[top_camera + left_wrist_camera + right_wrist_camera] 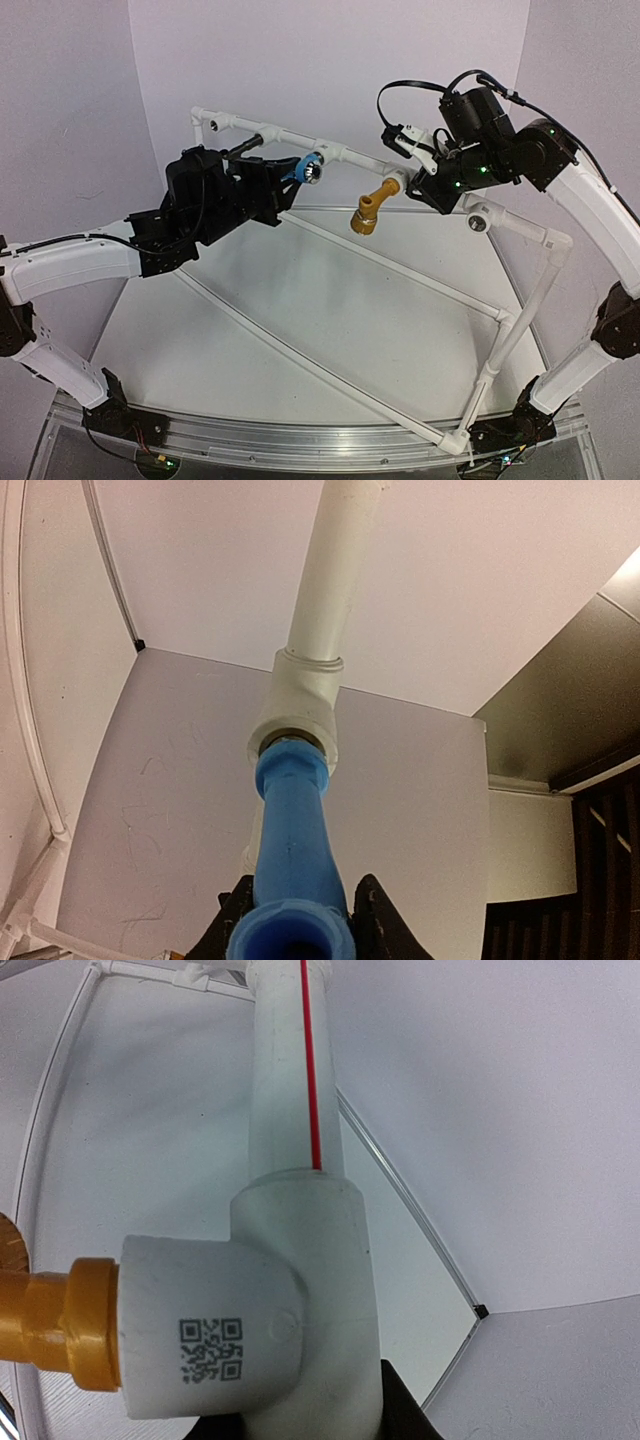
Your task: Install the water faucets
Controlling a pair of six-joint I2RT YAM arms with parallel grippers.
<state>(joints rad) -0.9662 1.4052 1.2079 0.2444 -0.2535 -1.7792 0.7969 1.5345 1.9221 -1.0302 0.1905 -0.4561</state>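
Note:
The bright blue faucet sits with its threaded end in a white socket fitting on the pipe frame's top rail. My left gripper is shut on it; in the left wrist view its black fingers press both sides of the blue body. The mustard-yellow faucet sticks out of a white tee, also seen in the right wrist view. My right gripper is shut on that tee. The black faucet sits on the rail further left.
The white pipe frame runs on with a diagonal bar across the table, an open elbow socket at the right and an upright leg. White walls close in the back and sides.

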